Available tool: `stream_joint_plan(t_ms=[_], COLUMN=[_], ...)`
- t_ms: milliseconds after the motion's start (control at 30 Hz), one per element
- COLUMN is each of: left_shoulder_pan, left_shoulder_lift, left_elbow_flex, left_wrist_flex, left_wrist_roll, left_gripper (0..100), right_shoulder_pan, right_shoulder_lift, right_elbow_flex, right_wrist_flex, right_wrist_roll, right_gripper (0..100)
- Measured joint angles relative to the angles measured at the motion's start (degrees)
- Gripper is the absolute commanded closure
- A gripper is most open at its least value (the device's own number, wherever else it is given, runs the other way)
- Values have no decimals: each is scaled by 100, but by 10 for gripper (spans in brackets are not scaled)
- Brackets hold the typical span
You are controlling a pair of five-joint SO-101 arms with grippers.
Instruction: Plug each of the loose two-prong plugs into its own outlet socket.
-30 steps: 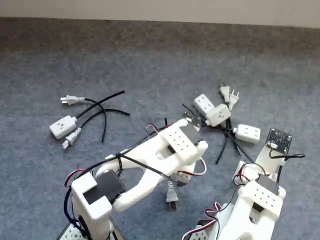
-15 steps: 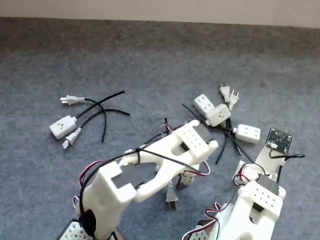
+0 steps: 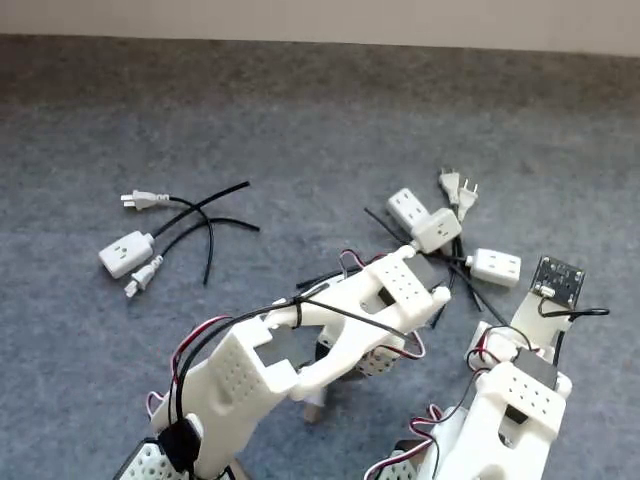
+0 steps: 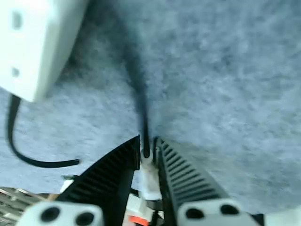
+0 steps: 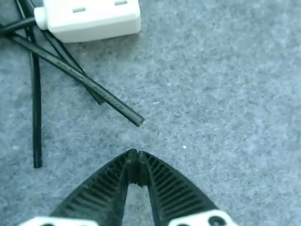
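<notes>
Clamping a white two-prong plug [image 4: 148, 165] by its body, the left gripper [image 4: 146, 143] has its black ribbed fingers [image 4: 115, 162] closed tight on either side of it. The plug's black cord [image 4: 140, 101] runs out past the fingertips and away across the grey carpeted table [image 4: 225, 70]. A white outlet socket [image 4: 33, 42] lies near, off to one side of that cord, and a thin black lead [image 4: 19, 150] curls beside it. From above, the left arm [image 3: 345, 305] stretches from the near left edge toward the middle of the table. A pale plug end [image 3: 314, 406] pokes out beneath it; whether it touches the carpet I cannot tell.

The right gripper [image 5: 137, 160] is over bare carpet with its fingers pressed together and nothing between them. Ahead of it lie another white socket [image 5: 91, 16] and several crossing black cords [image 5: 80, 77], one with its cut end just short of the fingertips. The right arm [image 3: 520, 405] stands at the near right corner.

Beyond both arms, three outlet sockets [image 3: 437, 230] sit close together amid tangled cords. Two loose plugs [image 3: 450, 182] lie side by side at the far edge of that cluster. Well apart on the left, a single socket [image 3: 127, 253] lies between two more unplugged plugs [image 3: 140, 200], their leads crossing.
</notes>
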Motion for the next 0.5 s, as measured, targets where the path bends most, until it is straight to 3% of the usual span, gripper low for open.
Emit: stream_joint_plan(t_ms=[300,500], left_shoulder_pan=[-141,-1178], left_shoulder_lift=[-9,-1240], left_elbow_flex=[-62,-79], left_wrist_flex=[0,0], left_wrist_roll=[-132,-132], left_gripper=[994,994], right_shoulder_pan=[0,0], right_shoulder_lift=[0,0], right_elbow_flex=[0,0], right_wrist_flex=[0,0], right_wrist_roll=[0,0], right_gripper=[986,986])
